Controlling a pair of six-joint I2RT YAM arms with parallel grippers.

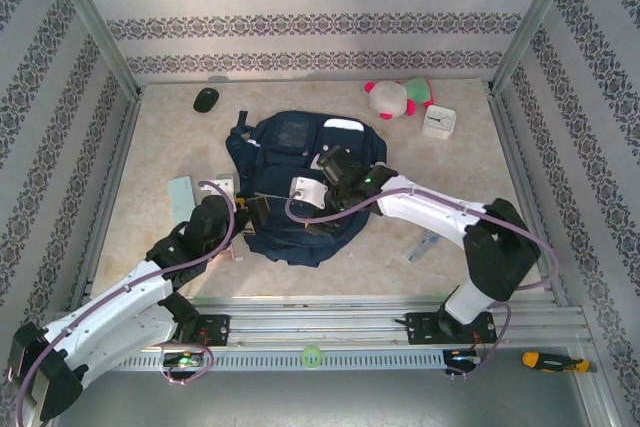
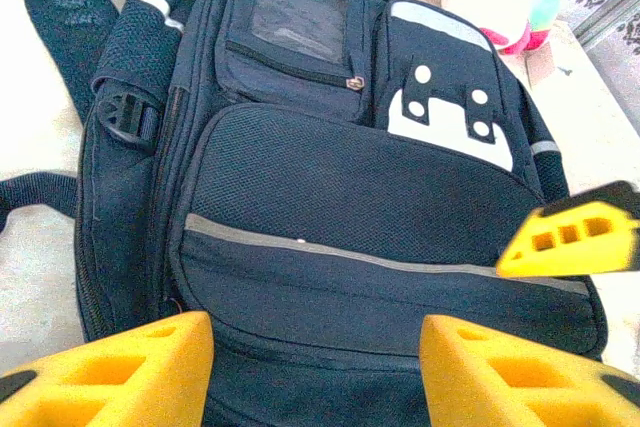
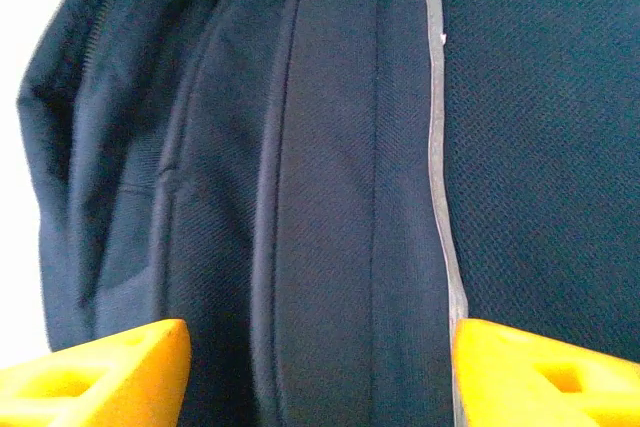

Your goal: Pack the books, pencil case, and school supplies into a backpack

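The navy backpack (image 1: 300, 162) lies flat mid-table, front pockets up. In the left wrist view the backpack (image 2: 330, 187) shows its grey-white patch and a thin pale stripe. My left gripper (image 2: 315, 347) hovers open over its lower front pocket, at the bag's left lower edge (image 1: 258, 209). My right gripper (image 3: 320, 357) is open too, close above the backpack's fabric (image 3: 330, 177), over the bag's middle (image 1: 318, 179); one of its yellow fingers (image 2: 575, 237) shows at the right. A flat teal oblong (image 1: 182, 190) and a slim clear packet (image 1: 424, 245) lie beside the bag. Books and pencil case are out of view.
A black mouse (image 1: 206, 99) lies at the back left. A pink-and-white plush toy (image 1: 395, 97) and a white square clock (image 1: 438, 122) sit at the back right. Metal frame rails bound the table, and a screwdriver (image 1: 548, 359) rests on the front rail at right.
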